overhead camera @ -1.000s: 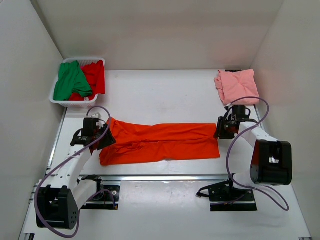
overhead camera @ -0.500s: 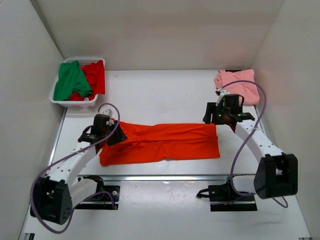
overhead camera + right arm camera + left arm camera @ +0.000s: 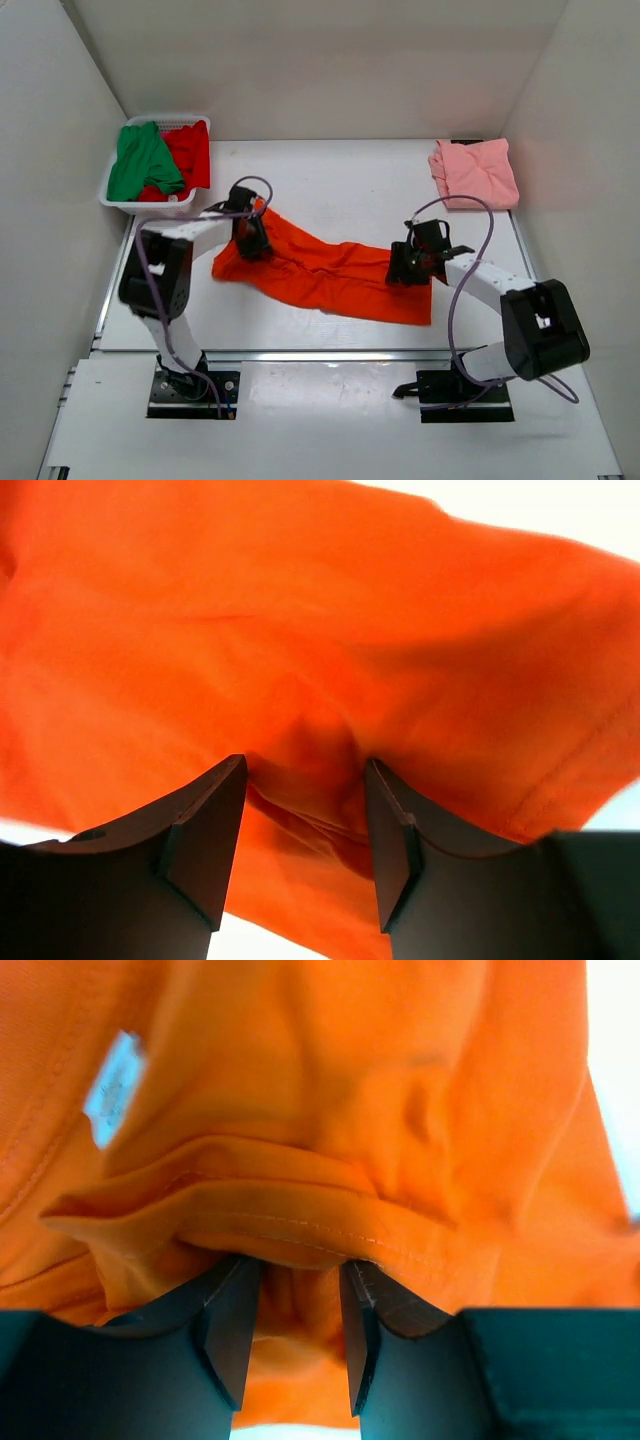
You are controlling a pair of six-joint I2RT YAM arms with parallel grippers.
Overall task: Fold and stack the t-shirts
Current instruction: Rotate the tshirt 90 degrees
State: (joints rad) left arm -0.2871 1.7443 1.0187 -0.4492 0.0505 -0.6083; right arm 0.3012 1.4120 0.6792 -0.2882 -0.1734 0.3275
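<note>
**Left gripper (image 3: 250, 236) and right gripper (image 3: 410, 268) both pressing on orange t-shirt (image 3: 330, 275)**

Left is on a stitched hem fold at its far-left end. Right has cloth bunched between its fingers near the right edge. It lies diagonally across the table (image 3: 340, 190). Far right: pink t-shirt (image 3: 476, 172), folded. The green t-shirt (image 3: 140, 160) and red t-shirt (image 3: 190, 152) are in the basket (image 3: 150, 207).
</note>
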